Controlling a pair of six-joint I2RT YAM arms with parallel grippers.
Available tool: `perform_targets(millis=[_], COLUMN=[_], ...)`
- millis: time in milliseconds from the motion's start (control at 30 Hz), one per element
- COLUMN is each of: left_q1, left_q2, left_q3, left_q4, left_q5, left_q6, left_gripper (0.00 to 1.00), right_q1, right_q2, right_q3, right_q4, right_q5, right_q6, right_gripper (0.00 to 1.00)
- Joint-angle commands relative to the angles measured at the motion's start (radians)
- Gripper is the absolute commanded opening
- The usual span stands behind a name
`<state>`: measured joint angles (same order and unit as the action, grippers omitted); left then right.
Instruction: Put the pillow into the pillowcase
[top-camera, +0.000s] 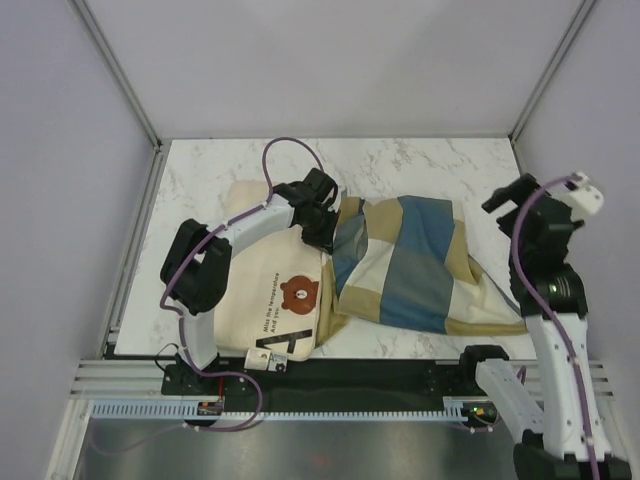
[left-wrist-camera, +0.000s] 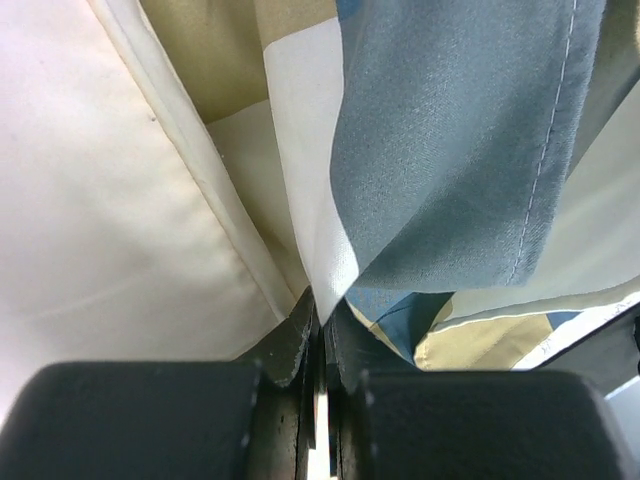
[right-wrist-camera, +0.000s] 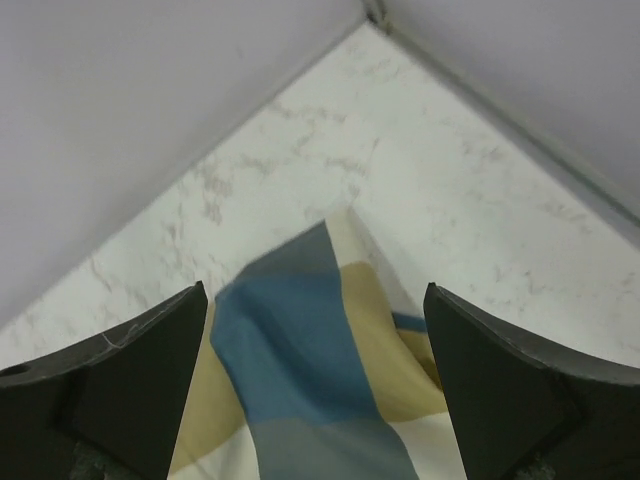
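- We are seeing the pillow (top-camera: 262, 285) lying on the marble table (top-camera: 430, 160). Its brown bear face (top-camera: 299, 293) and line of dark text (top-camera: 272, 306) are facing up.
- We are watching the left gripper (top-camera: 322, 228) reaching over the pillow's far right corner, where its jaws are pinching a fold of the pillowcase (top-camera: 400, 265). In the left wrist view the cloth's cream and blue edge is running straight down between the closed fingers (left-wrist-camera: 290, 350).
- We are finding the pillowcase lying crumpled just right of the pillow, with its left edge running along the pillow's right side. The pillow is sitting outside it.
- We are seeing the right gripper (top-camera: 508, 197) hovering well to the right of the pillow, above the pillowcase's far right corner. Its jaws are standing wide apart and holding nothing.
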<state>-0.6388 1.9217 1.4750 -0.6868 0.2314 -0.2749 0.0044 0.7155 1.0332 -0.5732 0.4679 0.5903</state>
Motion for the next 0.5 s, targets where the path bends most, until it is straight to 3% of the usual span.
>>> perform_targets(millis=[0,67,367,467], left_q1=[-0.001,-0.001,-0.001,-0.001], left_q2=[-0.024,-0.027,-0.033,-0.035], left_q3=[0.044,0.044,0.047,0.047], left_q4=[-0.017,-0.019,-0.022,-0.022], left_q5=[-0.043,-0.059,-0.060,-0.055], left_q6=[0.042,0.045,0.046,0.045], left_gripper=[0.08,0.08,0.06,0.07], right_q1=[0.002,0.002,0.002,0.002], right_q2=[0.200,0.292,0.510,0.584], right_q3=[-0.051,-0.120,-0.255,-0.283], right_q4=[0.028,0.091,0.272,0.331], right_q5=[-0.328,-0.391,-0.261,-0.238], right_q6=[-0.049,-0.038,-0.030,-0.006], right_gripper=[0.98,0.98,0.98,0.86])
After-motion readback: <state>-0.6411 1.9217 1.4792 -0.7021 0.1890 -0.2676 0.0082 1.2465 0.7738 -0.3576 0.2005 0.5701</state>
